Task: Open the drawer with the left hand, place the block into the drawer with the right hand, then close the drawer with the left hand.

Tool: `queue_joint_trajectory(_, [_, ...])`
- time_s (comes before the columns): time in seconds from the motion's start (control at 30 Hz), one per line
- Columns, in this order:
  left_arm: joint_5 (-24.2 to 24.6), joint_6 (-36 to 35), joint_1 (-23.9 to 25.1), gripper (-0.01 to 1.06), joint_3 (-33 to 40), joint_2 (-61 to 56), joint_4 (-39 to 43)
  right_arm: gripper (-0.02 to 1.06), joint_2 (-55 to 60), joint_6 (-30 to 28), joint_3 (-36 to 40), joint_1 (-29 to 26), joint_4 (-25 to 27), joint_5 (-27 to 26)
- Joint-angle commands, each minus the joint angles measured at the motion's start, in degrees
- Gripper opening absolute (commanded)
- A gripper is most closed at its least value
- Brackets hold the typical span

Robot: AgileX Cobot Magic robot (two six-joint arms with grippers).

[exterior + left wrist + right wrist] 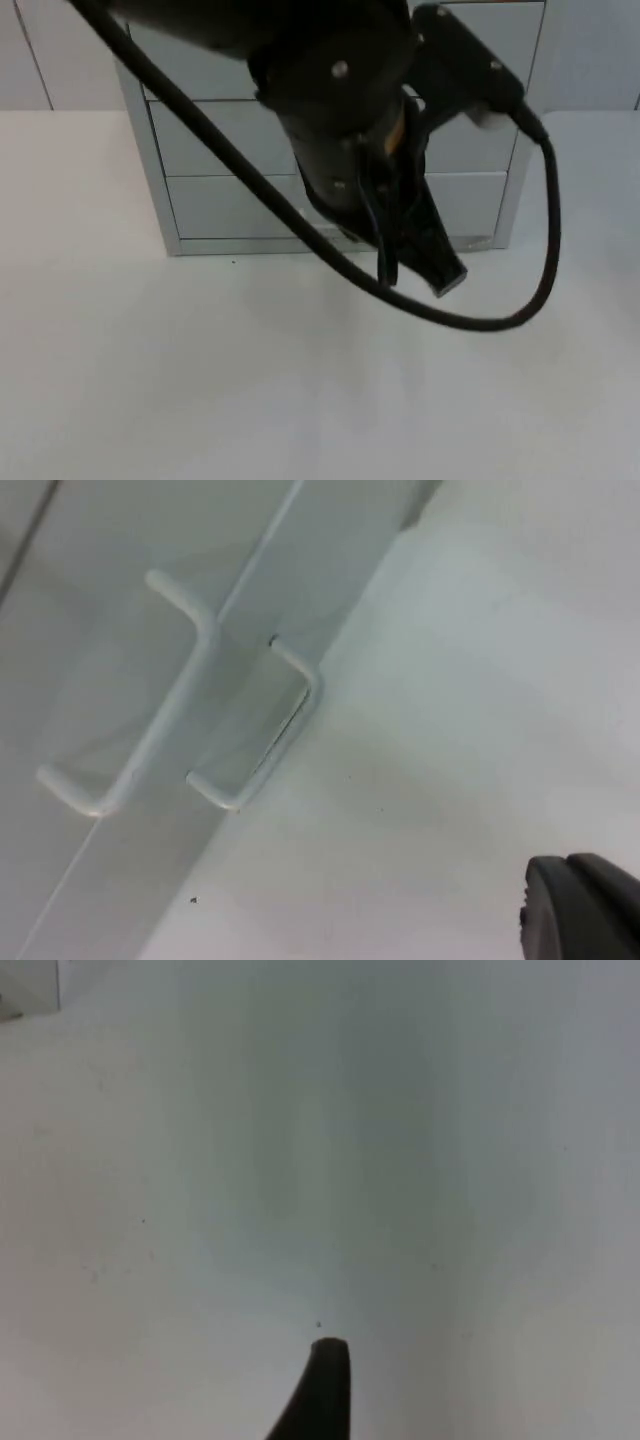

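Observation:
A pale grey drawer cabinet (230, 200) stands at the back of the white table, its drawer fronts all flush and closed. My left gripper (418, 275) hangs just in front of the lowest drawer, right of the cabinet's middle, pointing down, closed with nothing between its fingers. The left wrist view looks closely at two white bar handles, a larger one (130, 770) and a smaller one (255, 770), with two black fingertips, closed together, a little away from them. The right wrist view has a black fingertip (325, 1390) above bare table and a corner of the cabinet (28, 985).
The white table (200, 380) stretches wide in front of the cabinet. A thick black cable (480, 322) loops down from the left arm over the table. The grey partition wall (60, 50) rises behind the cabinet.

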Motion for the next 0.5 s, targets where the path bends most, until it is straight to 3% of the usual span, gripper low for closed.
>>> queue_joint_trajectory(0.0, [0.6,1.1,0.0,0.00,-0.2,-1.8,-2.5,0.77,-0.4,-0.7,0.0,-0.4,-0.4,-0.1])
queue_joint_trajectory(0.17, [2.5,1.7,0.0,0.00,0.8,-3.4,-2.8,0.77,-0.4,-0.7,0.0,-0.4,-0.4,-0.1])
queue_joint_trajectory(0.47, [0.1,1.7,1.5,0.00,8.6,-8.6,-5.7,0.77,-0.4,-0.7,0.0,-0.4,-0.3,0.0])
